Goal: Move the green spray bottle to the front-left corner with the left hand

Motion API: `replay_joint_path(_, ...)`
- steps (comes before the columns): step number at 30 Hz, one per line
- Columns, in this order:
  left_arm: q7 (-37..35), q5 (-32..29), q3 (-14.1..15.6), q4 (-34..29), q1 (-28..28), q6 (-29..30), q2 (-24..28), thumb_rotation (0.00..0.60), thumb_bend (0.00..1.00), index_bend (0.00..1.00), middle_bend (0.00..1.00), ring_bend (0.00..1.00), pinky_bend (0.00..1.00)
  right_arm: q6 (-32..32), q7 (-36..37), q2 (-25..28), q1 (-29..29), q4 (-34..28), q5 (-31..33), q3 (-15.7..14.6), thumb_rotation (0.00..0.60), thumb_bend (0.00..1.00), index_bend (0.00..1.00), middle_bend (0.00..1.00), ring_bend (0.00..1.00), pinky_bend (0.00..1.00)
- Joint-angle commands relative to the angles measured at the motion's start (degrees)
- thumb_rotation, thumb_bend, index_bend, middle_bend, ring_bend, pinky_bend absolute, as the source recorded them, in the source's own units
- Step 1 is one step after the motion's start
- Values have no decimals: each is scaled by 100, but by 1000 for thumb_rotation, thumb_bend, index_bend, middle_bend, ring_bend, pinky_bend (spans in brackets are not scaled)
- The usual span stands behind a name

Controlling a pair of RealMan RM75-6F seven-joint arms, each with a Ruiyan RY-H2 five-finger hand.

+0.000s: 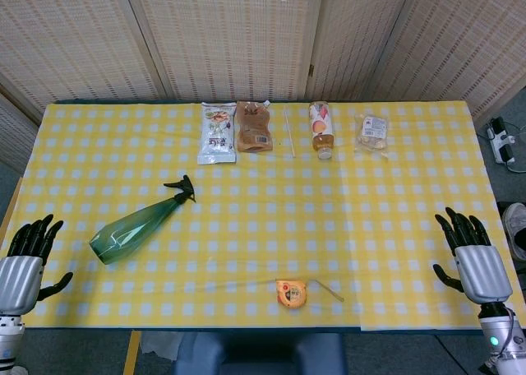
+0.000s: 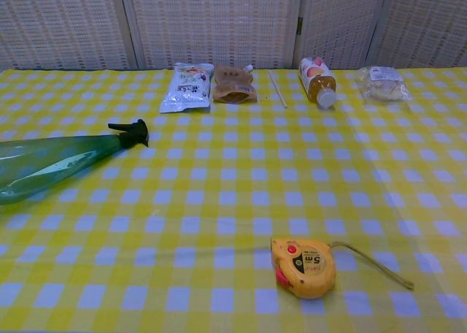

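The green spray bottle (image 1: 136, 229) lies on its side on the yellow checked table (image 1: 246, 227), at the front left, its black nozzle pointing up and to the right. The chest view shows the green spray bottle (image 2: 55, 163) at the left edge of the picture. My left hand (image 1: 25, 264) is open at the table's front-left edge, to the left of the bottle's base and apart from it. My right hand (image 1: 472, 260) is open at the front-right edge, holding nothing. Neither hand shows in the chest view.
An orange tape measure (image 1: 292, 293) with its wrist strap stretched out lies near the front edge. Along the back stand a white snack bag (image 1: 217, 131), a brown pouch (image 1: 254, 126), a thin stick (image 1: 288, 135), a drink bottle (image 1: 320, 128) on its side and a clear packet (image 1: 373, 131).
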Motion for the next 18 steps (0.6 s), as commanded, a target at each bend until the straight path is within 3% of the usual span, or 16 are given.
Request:
replay_joint_path(1, -22, -32, -6, -10, -11, -45, -6, 600, 246, 0, 23, 55, 98, -19, 10, 5, 5, -3, 4, -4, 600, 308, 0, 0, 0, 0)
replay_joint_path(10, -65, 191, 67, -256, -91, -73, -251, 600, 246, 0, 23, 86, 166, 436, 297, 247, -221, -181, -285, -89, 600, 308, 0, 0, 0, 0)
replay_joint_path(18, 1162, 8, -117, -1099, -405, -458, -715, 600, 244, 0, 52, 123, 203, 556, 555, 376, -277, -226, -600, -206, 600, 308, 0, 0, 0, 0)
